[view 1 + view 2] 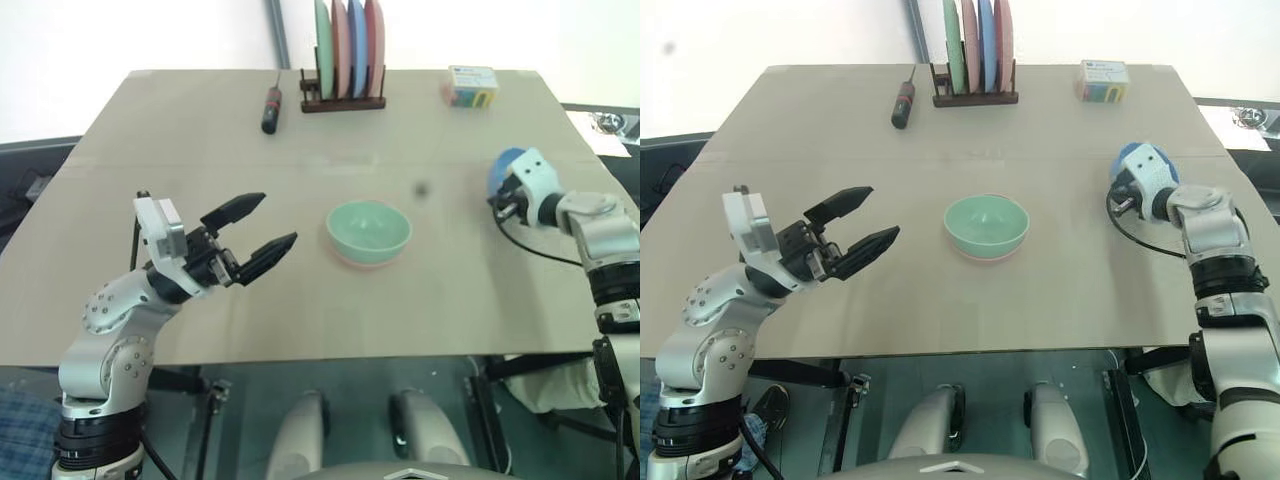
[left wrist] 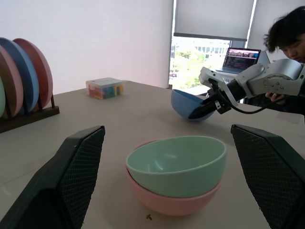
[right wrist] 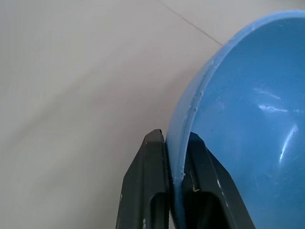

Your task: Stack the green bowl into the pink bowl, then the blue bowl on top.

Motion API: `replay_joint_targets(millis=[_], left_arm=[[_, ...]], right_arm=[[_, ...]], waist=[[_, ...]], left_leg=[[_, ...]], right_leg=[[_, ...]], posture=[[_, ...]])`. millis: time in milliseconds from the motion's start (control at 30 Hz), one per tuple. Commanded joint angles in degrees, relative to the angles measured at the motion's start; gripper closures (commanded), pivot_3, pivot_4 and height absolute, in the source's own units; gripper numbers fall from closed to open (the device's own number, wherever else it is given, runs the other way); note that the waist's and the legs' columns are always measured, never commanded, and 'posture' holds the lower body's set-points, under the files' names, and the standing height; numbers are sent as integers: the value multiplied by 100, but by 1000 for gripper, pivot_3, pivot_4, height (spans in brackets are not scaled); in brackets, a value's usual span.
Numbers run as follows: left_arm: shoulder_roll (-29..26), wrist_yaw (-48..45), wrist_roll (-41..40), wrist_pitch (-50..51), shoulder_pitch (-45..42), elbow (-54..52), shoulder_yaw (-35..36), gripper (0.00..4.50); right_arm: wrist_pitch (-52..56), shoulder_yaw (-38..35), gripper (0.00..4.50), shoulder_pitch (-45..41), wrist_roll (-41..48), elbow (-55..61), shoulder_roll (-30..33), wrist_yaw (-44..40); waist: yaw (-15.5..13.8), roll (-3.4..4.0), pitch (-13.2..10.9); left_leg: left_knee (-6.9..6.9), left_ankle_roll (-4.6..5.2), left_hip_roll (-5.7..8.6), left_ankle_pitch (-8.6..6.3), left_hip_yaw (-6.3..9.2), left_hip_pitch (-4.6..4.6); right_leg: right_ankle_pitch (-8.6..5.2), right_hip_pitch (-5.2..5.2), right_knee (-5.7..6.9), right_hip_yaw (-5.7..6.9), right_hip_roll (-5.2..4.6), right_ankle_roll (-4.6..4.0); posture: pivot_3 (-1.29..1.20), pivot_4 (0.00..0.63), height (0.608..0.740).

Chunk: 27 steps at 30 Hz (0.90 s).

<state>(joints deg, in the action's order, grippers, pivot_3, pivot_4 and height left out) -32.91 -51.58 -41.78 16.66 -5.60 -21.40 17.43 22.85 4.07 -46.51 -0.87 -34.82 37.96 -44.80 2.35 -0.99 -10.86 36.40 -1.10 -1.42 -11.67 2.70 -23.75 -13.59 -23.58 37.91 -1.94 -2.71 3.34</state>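
Note:
The green bowl sits nested inside the pink bowl at the middle of the table; from the head views only a thin pink edge shows beneath it. At the table's right side the blue bowl is tilted on its edge, and my right gripper is shut on its rim, one finger inside and one outside. My left gripper hovers open to the left of the stacked bowls, pointing toward them, with nothing between its fingers.
A wooden rack of upright plates stands at the back edge, with a screwdriver to its left and a small colourful box to its right. A person sits beyond the table's right side by a laptop.

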Motion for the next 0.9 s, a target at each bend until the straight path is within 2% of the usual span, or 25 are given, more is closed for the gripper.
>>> replay_joint_targets(millis=[33,133,200,367,533,633,767,900], left_arm=[[-23,-17,-19,-118,-1,-118,45,0],[-25,-26,-20,-125,-3,-104,46,0],[-26,-30,-20,-130,1,-102,49,0],[19,-36,-11,-177,2,-33,39,0],[43,-57,11,-230,-14,7,-8,0],[42,-73,8,-236,-6,4,3,0],[47,-71,25,-244,14,-6,10,0],[60,-9,26,-230,24,-25,30,0]], right_arm=[[-134,-24,4412,-32,-17,80,62,-66],[-349,1,4412,-28,31,417,69,-282],[-159,-120,4412,-47,380,990,-19,-618],[614,-52,4412,3,1414,3125,-4,-1640],[1857,453,4412,-30,2219,5063,53,-2082],[2175,673,4412,-23,2463,5630,73,-2131],[2328,781,4412,-81,2576,5728,111,-2125],[2256,817,3174,-137,2520,5582,149,-2076]], waist=[[-1,-1,1],[5,0,0],[10,4,-3],[0,12,-8],[-45,12,-8],[-42,11,-7],[-44,8,-5],[-38,8,-5]], left_leg=[[0,0,0,0,0,0],[1,0,0,0,0,0],[0,0,-1,0,0,0],[-1,0,-2,0,-1,-2],[0,0,-3,0,9,-7],[0,0,-3,0,11,-7],[3,0,-3,0,10,-6],[3,0,-3,0,11,-6]], right_leg=[[0,0,0,0,0,0],[0,0,0,0,0,0],[0,-1,0,-1,0,0],[0,-6,2,-4,1,1],[0,-3,-2,8,0,1],[-1,-3,-1,10,0,0],[-1,-2,-1,11,0,1],[-2,-3,-1,12,0,0]], posture=[[0,150,740],[0,150,740],[0,150,740],[0,150,740],[0,150,740],[0,150,740],[0,150,740],[0,150,740]])
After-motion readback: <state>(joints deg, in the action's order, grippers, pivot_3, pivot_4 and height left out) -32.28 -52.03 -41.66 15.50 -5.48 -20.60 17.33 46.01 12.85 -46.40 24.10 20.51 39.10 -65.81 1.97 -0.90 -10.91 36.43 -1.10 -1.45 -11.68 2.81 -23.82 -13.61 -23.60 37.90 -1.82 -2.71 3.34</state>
